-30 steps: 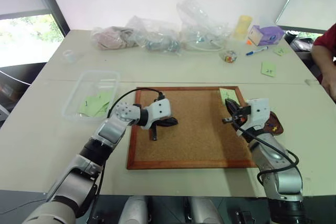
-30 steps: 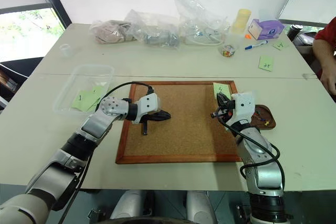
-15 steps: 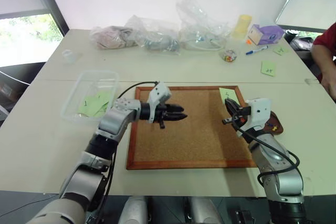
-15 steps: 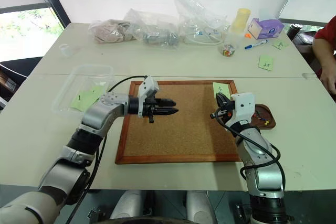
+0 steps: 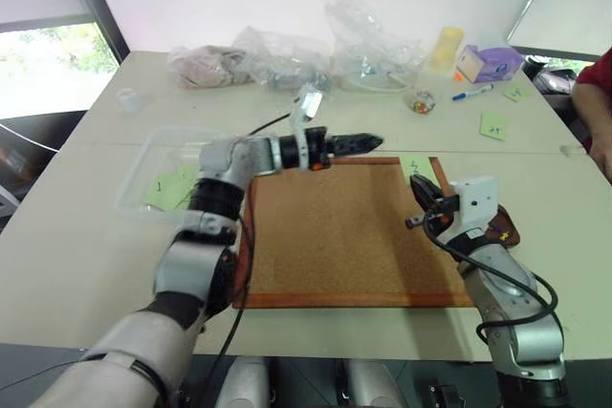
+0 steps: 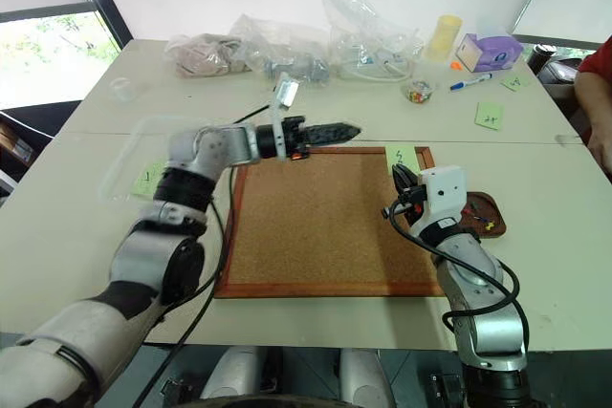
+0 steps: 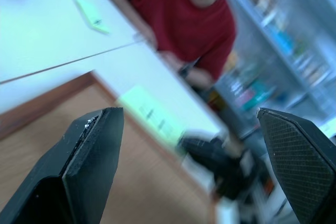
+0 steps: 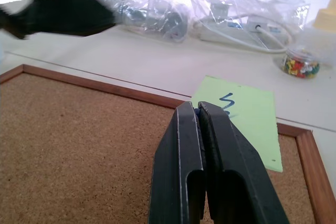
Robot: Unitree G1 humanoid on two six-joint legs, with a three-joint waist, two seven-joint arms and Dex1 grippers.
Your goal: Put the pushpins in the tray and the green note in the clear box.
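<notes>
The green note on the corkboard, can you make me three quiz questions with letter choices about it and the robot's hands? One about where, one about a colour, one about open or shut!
1. Where does the green note lie?
A. at a far corner of the corkboard
B. inside a plastic bag
C. on the floor

2. What colour is the person's sleeve?
A. blue
B. red
C. yellow

3. How are the right gripper fingers?
A. wide open
B. holding a pen
C. pressed shut

Answers:
1 A: the note overlaps the board's wooden frame at the far corner nearest the right gripper.
2 B: a red sleeve shows at the table's edge.
3 C: the right wrist view shows the two black fingers closed together.
</notes>
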